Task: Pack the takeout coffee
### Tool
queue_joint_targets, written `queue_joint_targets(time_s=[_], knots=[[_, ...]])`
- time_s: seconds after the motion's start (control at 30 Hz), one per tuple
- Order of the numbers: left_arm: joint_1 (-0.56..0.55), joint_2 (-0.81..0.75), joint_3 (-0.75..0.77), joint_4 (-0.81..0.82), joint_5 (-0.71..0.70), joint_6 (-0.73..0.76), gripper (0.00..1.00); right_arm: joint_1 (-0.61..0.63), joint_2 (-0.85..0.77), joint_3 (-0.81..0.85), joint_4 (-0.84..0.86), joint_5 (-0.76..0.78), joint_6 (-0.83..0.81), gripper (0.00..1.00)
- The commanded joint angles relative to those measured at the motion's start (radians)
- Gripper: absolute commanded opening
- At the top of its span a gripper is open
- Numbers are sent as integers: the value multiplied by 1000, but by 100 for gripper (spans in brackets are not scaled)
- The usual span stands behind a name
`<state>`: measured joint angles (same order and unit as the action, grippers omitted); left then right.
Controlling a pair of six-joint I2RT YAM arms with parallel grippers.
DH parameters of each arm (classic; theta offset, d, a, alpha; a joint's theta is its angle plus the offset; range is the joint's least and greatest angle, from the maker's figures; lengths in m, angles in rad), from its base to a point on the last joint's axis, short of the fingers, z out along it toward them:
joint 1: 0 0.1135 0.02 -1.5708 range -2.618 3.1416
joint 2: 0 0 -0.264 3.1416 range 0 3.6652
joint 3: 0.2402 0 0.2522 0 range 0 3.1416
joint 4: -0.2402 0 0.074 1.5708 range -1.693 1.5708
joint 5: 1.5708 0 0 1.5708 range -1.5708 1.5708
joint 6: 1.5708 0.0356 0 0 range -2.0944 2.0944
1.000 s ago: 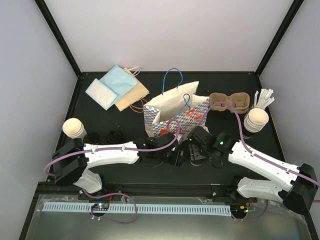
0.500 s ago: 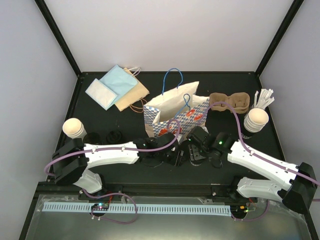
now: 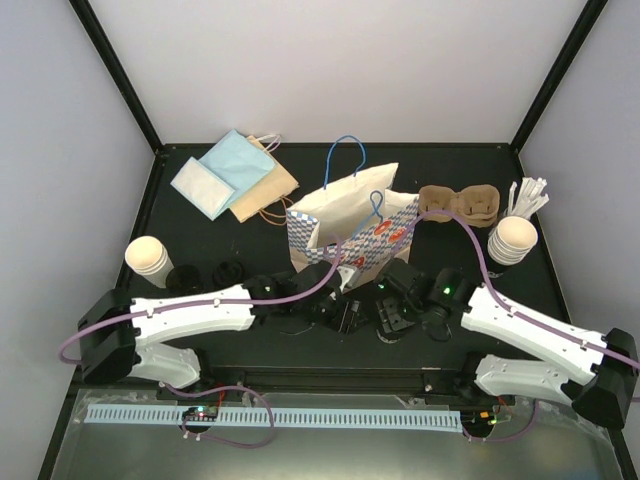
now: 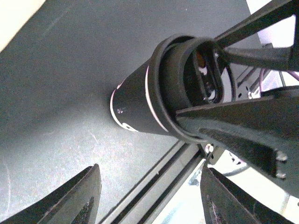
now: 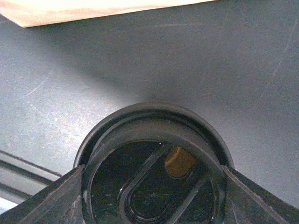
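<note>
**Right gripper**: the jaws are clenched on the lid, one finger on each side of its rim. The lid is black and round, with an oval recess and a small opening through which a tan colour shows. In the left wrist view the lid caps a black cylinder marked with pale rings. The far end of the cylinder points at the table; whether it touches the table cannot be told.

**Left gripper**: the jaws are released and spread wide, with nothing between them. They face the capped cylinder from the side and are apart from it.

**Position:** in the top view both grippers meet near the centre of the table, just in front of the bag. The left gripper is on the left, with the right one close beside it. The bag stands upright with its blue handles up.

**Other items on the table:**
- Tray: just right of the bag, toward the back.
- Right cups: a stack just right of the tray, in front of the sticks.
- Left cups: a stack near the left edge, well apart from the tray.
- Spare lids: two dark piles just right of the left cups, beside the left arm.
- Blue sheets: lying on brown paper at the back left.
</note>
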<state>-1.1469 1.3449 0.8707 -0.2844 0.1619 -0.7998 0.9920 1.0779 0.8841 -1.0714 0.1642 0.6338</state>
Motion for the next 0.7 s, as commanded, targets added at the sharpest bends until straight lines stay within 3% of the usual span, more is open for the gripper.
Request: queue_joint_targets(time_s=[0.0,0.3,0.67], knots=[[-9,-55,-23,-117,53,14,61,8,-31,55,-12,-47,-52,70],[-13,-243,-115,-201,52,-21,61,7,-36,92,13,-101,-92,70],[-7,-343,-158,-264,35,-29,61,7,37,163,-77,-192,-88,70]])
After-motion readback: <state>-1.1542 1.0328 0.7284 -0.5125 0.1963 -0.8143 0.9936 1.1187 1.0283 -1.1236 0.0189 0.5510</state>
